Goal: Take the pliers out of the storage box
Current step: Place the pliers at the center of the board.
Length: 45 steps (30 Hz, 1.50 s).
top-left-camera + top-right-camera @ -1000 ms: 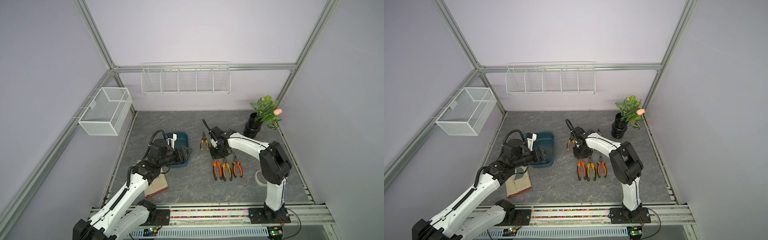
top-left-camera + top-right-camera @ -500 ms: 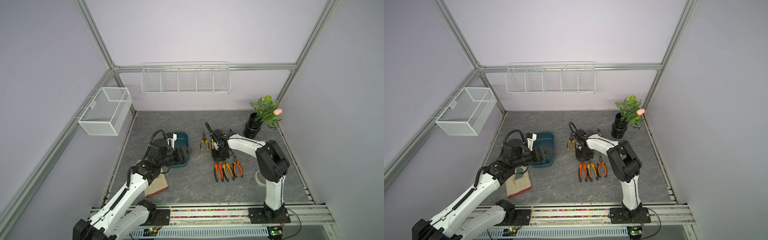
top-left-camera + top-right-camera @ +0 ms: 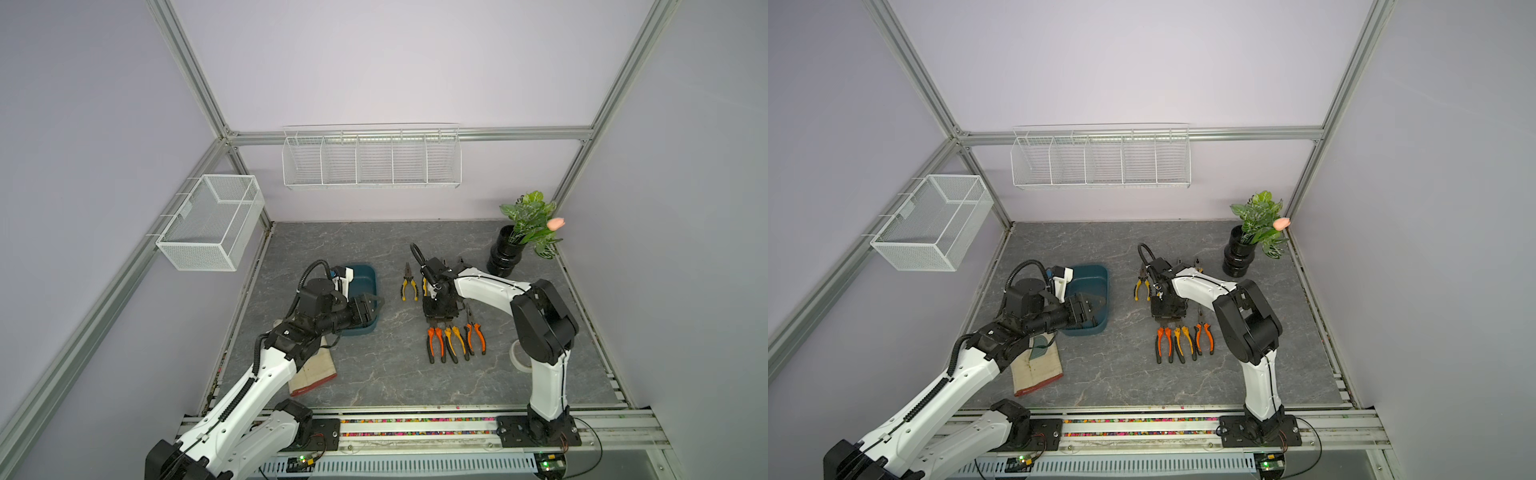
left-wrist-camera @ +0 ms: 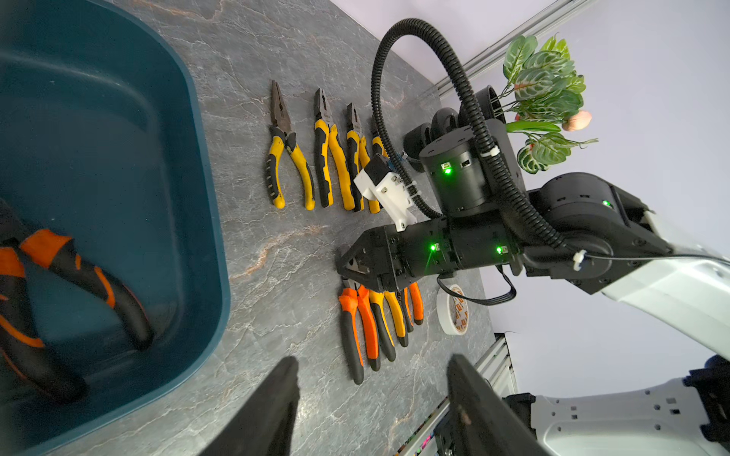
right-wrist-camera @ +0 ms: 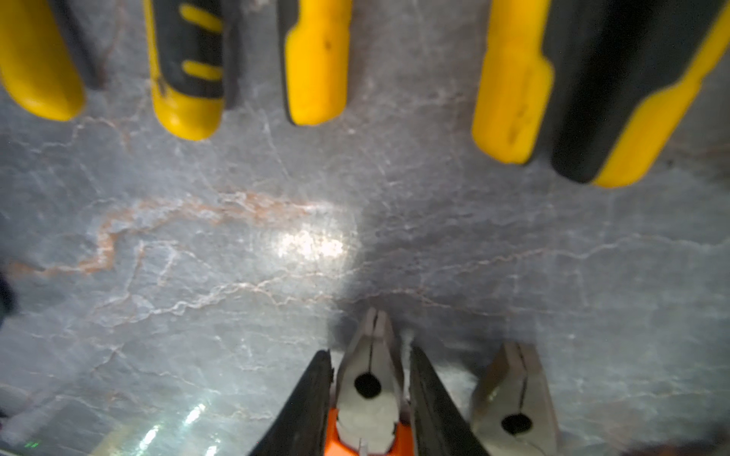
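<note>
Right gripper (image 5: 370, 354) down on the table (image 5: 197, 256), fingers slightly parted either side of the head of the orange-handled pliers (image 5: 369, 398). Left gripper (image 4: 371, 361) gapes empty beside the storage box (image 4: 207, 205), one orange pair (image 4: 93, 278) lying inside.

Left on surface (image 3: 374, 374): storage box (image 3: 368, 282), pliers (image 4: 91, 276) inside. Right of box: far pliers row (image 4: 328, 158), near pliers row (image 3: 455, 338) just in front. Back-right corner: potted plant (image 3: 509, 257). Right of near row: tape roll (image 4: 443, 312). Before box: cloth (image 3: 316, 372). Wall basket (image 3: 210, 224) left, wall rack (image 3: 370, 162) behind.
</note>
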### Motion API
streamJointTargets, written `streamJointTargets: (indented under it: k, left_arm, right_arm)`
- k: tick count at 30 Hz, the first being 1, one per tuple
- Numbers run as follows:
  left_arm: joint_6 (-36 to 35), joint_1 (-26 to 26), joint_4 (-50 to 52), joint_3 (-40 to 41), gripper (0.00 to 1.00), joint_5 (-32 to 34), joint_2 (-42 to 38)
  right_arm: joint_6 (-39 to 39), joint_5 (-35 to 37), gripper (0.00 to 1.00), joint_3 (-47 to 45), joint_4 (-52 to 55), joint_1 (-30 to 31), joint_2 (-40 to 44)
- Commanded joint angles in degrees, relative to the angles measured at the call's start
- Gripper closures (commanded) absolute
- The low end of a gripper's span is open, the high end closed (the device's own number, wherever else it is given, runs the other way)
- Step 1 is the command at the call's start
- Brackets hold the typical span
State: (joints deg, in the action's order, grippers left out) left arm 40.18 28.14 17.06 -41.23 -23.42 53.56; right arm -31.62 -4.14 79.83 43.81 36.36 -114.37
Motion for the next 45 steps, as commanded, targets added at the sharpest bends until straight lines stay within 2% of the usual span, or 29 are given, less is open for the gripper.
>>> streamJointTargets:
  k: [1,5,11,31,37,40,42,45]
  left_arm:
    - [-0.36,-0.17,0.42,0.47,0.38,-0.02,-0.82]
    - [-0.18,-0.18,0.17,0.5,0.38,0.04,-0.69]
    - [0.07,-0.17,-0.25,0.63,0.38,-0.07,-0.55]
    - [0.07,-0.15,-0.3,0.9,0.38,-0.15,-0.77]
    - [-0.13,-0.15,0.16,0.99,0.38,0.12,-0.8]
    - [-0.84,-0.19,1.03,0.85,0.38,1.1,-0.44]
    - [-2.35,-0.19,2.77,0.18,0.38,3.24,-0.02]
    - [-5.03,-0.14,9.94,-3.48,0.38,9.1,2.73]
  right_arm:
    - [-0.22,-0.13,0.6,0.73,0.31,-0.24,-1.03]
    - [-0.11,-0.25,0.61,0.39,0.23,-0.24,-0.62]
    - [-0.53,-1.28,0.71,0.22,-0.56,0.11,-0.27]
    - [-5.31,-2.57,0.71,-0.5,-1.85,0.37,0.19]
    - [-5.35,-2.12,0.65,-0.92,-2.15,0.36,0.44]
    - [-4.17,-1.8,0.52,-0.69,-2.07,0.33,1.6]
    - [-2.94,-1.05,0.46,0.16,-1.45,0.37,3.21]
    - [-1.08,-0.35,0.44,2.3,0.21,0.36,6.22]
